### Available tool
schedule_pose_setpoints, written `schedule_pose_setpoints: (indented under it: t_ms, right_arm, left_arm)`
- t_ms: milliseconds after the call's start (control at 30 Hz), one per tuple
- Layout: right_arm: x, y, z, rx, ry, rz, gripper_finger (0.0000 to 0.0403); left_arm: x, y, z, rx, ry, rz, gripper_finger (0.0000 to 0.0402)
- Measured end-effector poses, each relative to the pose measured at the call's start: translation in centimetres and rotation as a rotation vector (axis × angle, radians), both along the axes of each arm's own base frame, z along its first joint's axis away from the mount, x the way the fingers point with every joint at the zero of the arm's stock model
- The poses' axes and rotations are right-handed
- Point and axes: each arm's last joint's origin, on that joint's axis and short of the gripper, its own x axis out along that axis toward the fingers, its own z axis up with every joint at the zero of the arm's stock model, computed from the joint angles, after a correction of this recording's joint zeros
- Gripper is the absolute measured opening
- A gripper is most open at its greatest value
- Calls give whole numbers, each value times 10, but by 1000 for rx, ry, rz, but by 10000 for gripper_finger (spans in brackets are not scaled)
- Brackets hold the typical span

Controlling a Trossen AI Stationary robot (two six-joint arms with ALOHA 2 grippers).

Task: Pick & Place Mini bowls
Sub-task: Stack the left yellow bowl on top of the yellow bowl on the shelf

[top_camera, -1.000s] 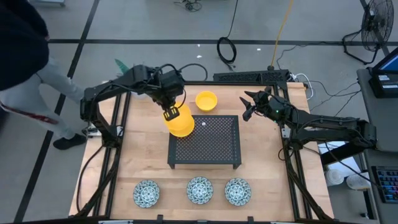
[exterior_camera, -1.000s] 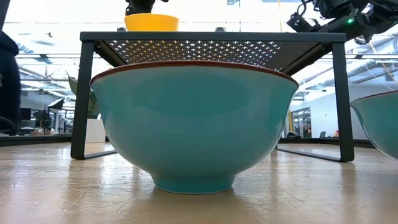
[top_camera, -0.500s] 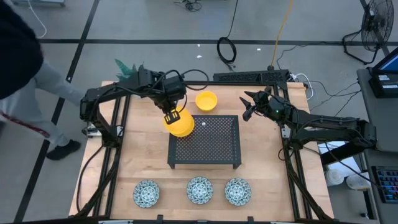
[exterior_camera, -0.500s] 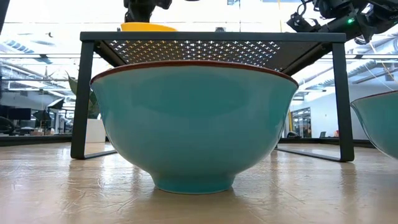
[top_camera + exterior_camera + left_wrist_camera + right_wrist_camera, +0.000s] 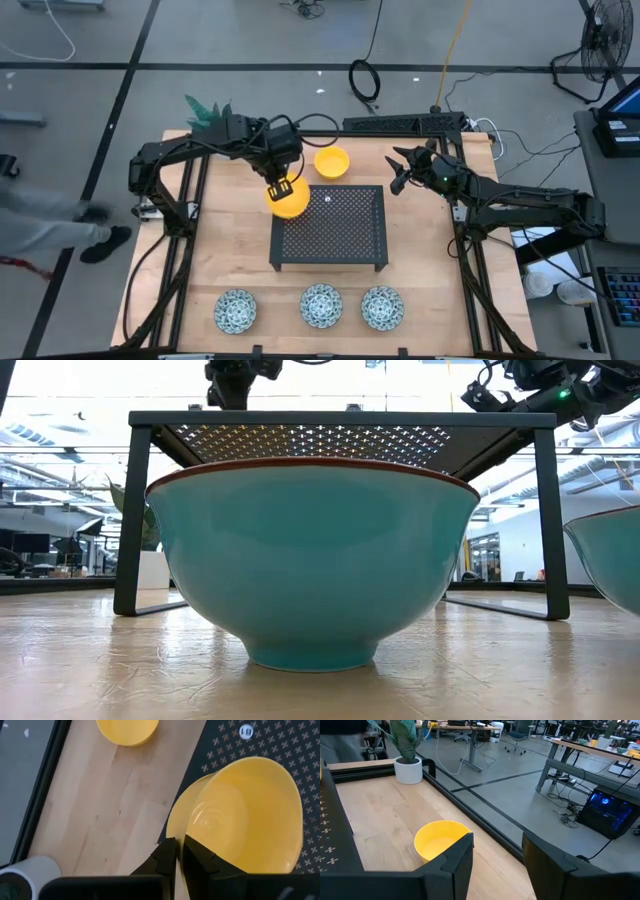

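Note:
My left gripper is shut on a yellow mini bowl over the far-left corner of a black perforated rack. In the low view the rack's top hides this bowl, and only the gripper shows. A second yellow bowl sits upright on the table just beyond the rack. Three patterned bowls stand in a row along the near edge. My right gripper hovers open right of the second yellow bowl, touching nothing. My left gripper pinches the yellow bowl's rim, one finger inside the bowl and one on its outer wall. The fingers come from above, pointing down. The bowl is tilted, partly over the rack's mesh and partly over bare wood; whether it rests on the rack, I cannot tell.
A white pot with a green plant stands at the far-left corner. In the low view the nearest patterned bowl fills the foreground as a teal wall. A person's legs are off the table's left side. Bare wood lies between rack and near row.
My left gripper has gone down with the yellow bowl toward the rack's far-left corner. The bowl stood above the rack's top in the low view, then sank until the rack hid it. The person at the left has stepped away. My right arm kept still.

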Motion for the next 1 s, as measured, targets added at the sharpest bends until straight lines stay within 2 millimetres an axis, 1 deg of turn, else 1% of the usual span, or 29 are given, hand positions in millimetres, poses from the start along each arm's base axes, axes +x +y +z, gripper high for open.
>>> schedule_pose_setpoints:
  t_ms: [433, 633, 700, 767, 1000]
  right_arm:
    - [0, 0, 0, 0, 0, 0, 155]
    - [0, 0, 0, 0, 0, 0, 155]
    - [0, 0, 0, 0, 0, 0, 155]
    - [0, 0, 0, 0, 0, 0, 155]
    - [0, 0, 0, 0, 0, 0, 155]
  left_arm:
    - [2, 0, 1, 8, -20, -8, 31]
    - [3, -2, 1, -11, -26, -76, 36]
    - [4, -3, 1, -7, -34, -91, 51]
    - [5, -4, 1, -5, -43, -97, 74]
    - [4, -2, 2, 77, -24, -90, 177]
